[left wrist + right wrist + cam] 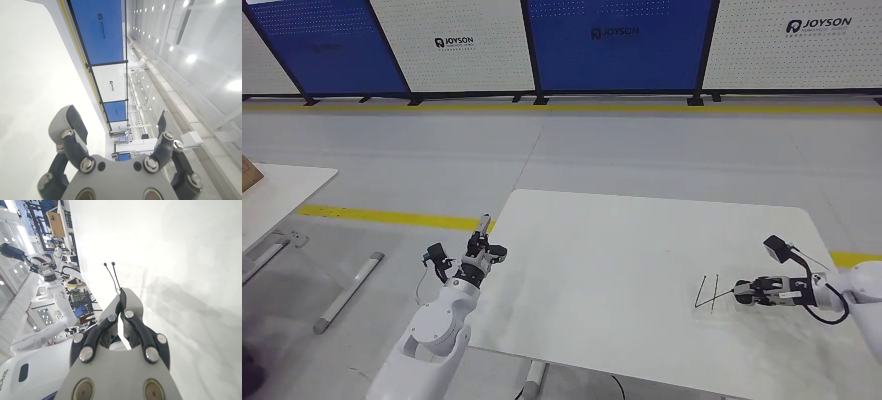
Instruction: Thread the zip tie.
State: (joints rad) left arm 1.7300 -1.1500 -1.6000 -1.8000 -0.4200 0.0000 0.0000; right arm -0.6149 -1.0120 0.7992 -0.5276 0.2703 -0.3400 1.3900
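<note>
Two thin black zip ties [111, 273] lie side by side on the white table [622, 270], their small square heads away from my right gripper [120, 291]. That gripper is shut, and only one thin strand runs into its fingertips; whether it is pinched I cannot tell. In the top view the zip ties [708, 290] sit near the table's right side, just left of the right gripper [736, 293]. My left gripper [121, 121] is open with nothing between its fingers, and it points level at the table's left edge [483, 236].
The table's rounded left corner and edge run beside the left arm. A second white table [282, 195] stands farther left. Blue and white panel walls [622, 45] close off the floor behind.
</note>
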